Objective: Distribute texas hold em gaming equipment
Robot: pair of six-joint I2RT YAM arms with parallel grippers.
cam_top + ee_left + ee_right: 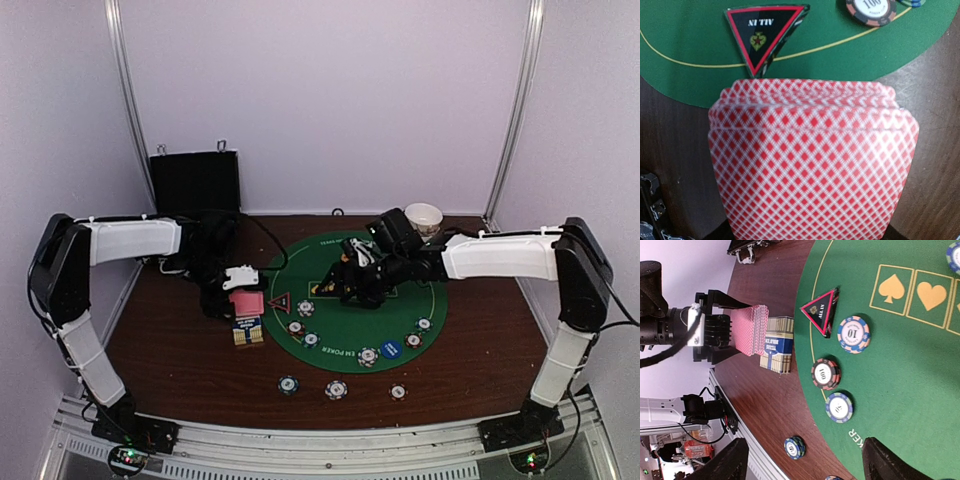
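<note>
My left gripper is shut on a deck of pink-backed playing cards, held just left of the green mat. The cards fill the left wrist view and hide the fingers. The black-and-red triangular marker lies just beyond them on the mat edge, with a 100 chip further on. My right gripper hangs open over the mat's middle with nothing between its fingers. It looks at the marker, a 10 chip, a 100 chip and a blue chip.
A blue card box lies under the held deck. More chips ring the mat's near edge, with a blue disc; three chips lie on the wood. A black case stands back left, and white bowls back right.
</note>
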